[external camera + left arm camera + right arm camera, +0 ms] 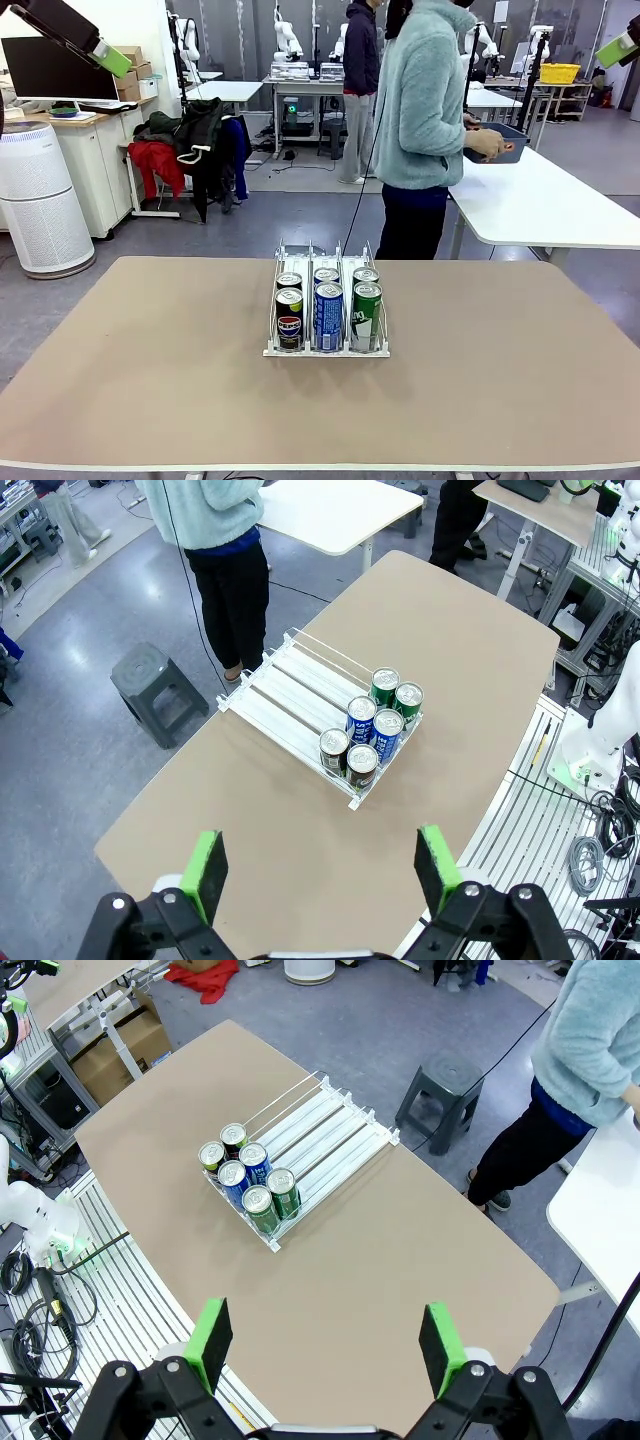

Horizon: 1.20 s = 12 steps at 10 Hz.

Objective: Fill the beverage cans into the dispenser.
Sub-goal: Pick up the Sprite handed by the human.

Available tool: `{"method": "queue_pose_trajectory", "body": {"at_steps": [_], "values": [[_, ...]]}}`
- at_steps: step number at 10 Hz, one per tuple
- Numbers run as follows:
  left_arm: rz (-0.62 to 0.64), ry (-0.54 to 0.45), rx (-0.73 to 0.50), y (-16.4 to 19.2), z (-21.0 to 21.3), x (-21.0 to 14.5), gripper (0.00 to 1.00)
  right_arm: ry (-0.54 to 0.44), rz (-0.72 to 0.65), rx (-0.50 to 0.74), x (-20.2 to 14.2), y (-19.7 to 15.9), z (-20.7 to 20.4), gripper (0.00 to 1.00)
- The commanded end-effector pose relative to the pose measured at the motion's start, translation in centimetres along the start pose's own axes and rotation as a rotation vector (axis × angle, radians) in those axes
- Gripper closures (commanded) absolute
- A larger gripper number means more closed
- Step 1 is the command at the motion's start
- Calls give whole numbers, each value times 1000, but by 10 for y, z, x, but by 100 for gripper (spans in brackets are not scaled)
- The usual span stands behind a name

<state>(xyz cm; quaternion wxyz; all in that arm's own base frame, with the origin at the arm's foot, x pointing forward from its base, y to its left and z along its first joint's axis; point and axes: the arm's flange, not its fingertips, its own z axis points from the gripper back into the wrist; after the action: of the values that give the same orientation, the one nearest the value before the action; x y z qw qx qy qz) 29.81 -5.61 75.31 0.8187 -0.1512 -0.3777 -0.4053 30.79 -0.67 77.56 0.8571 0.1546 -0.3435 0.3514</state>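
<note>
The dispenser (326,352) stands mid-table, its clear dividers forming three lanes. Several beverage cans fill its near end in two rows: a black Pepsi can (289,326), a blue can (328,318) and a green can (366,317) in front, with three more behind. My left gripper (112,57) hangs high at the top left, my right gripper (617,48) high at the top right. From above, the left gripper (320,870) is open and empty over the table, with the dispenser (290,685) and cans (362,732) beyond. The right gripper (326,1343) is open too, with the dispenser (330,1130) and cans (245,1182) beyond.
A person (425,110) stands at the far side, turned to a white table (560,205) on the right, holding a blue bin (503,148). A grey stool (150,685) sits on the floor past the table's far edge. Bare tabletop lies to the left, right and front of the dispenser.
</note>
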Motion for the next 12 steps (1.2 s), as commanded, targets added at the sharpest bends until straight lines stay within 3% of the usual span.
{"method": "queue_pose_trajectory", "body": {"at_steps": [1,12], "values": [[12,0,-3,0,-1,0,0,0,2,3,0,1,-1,0],[12,0,-3,0,-1,0,0,0,2,3,0,1,-1,0]]}}
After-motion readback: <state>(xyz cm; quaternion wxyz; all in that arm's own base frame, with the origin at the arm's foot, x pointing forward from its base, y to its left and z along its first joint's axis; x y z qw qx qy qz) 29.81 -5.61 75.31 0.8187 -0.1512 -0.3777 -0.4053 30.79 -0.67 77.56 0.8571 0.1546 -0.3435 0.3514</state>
